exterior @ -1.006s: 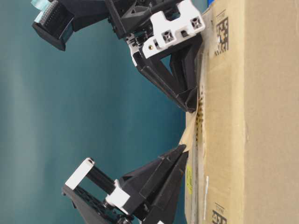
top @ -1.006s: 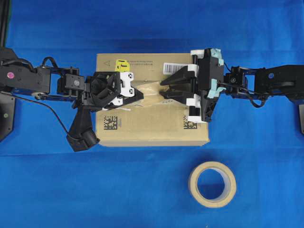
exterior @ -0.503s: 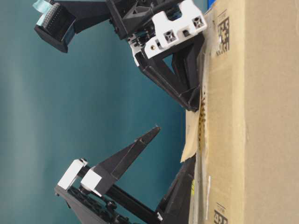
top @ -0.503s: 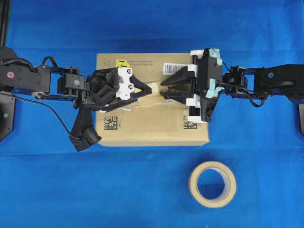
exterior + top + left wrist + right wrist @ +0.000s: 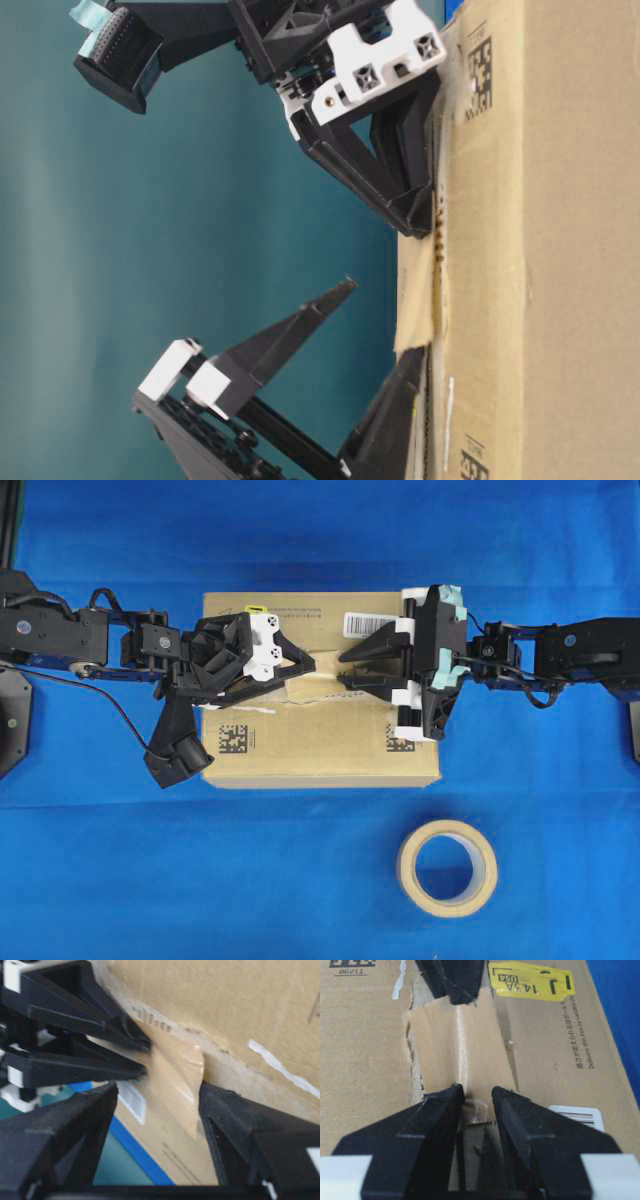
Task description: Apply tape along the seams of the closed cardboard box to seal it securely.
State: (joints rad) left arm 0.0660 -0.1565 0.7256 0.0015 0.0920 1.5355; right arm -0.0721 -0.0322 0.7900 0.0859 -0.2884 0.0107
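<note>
**Two grippers over a taped seam**

Two arms reach in from opposite sides over the cardboard box [image 5: 320, 735], which lies on a blue table cover [image 5: 200, 880]. Farthest left in the overhead view, the left gripper [image 5: 300, 670] is turned on its side, its fingers spread wide apart and holding nothing. The table-level view shows one finger standing well off the box top and the other low against the top at the tape's near end; whether it touches cannot be told. Just right of it, the tape [image 5: 315, 685] lies across the middle of the box top, over the seams [image 5: 415, 1065], whose torn edge shows along the piece's side in the right wrist view. In the table-level view the end toward the left gripper curls up off the cardboard. Farther right, the right gripper [image 5: 345, 668] has its fingertips down at the other end of the tape, the jaws parted with a narrow gap between them, clamped on nothing. A yellow sticker [image 5: 530, 982] sits on the box top beyond the tape. Lower right on the cover, well apart from the box, lies a tape roll [image 5: 447, 867].
</note>
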